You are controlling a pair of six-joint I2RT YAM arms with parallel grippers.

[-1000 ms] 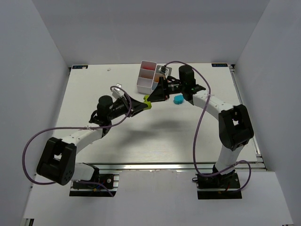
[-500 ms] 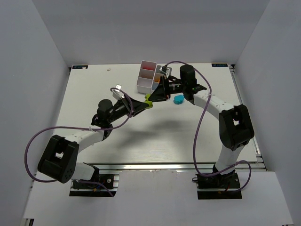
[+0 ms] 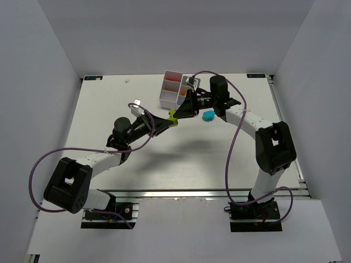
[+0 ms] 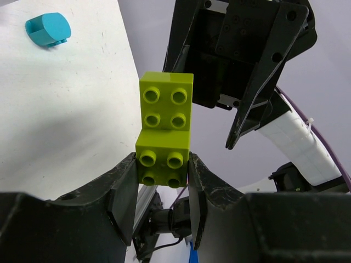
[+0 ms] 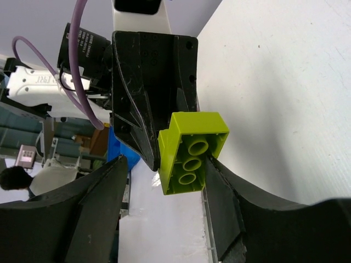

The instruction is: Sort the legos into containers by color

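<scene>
I grip the lime stack [image 4: 165,109] in the left end effector [image 4: 162,176]; the spread right end effector [image 5: 167,170] may skew it when closing.

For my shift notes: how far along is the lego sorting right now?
Partly done: the containers already hold red legos and what looks like an orange piece. In hand: the left gripper is shut on a lime stack, with the open right gripper straddling it. Left: that stack and the cyan piece on the table.
</scene>
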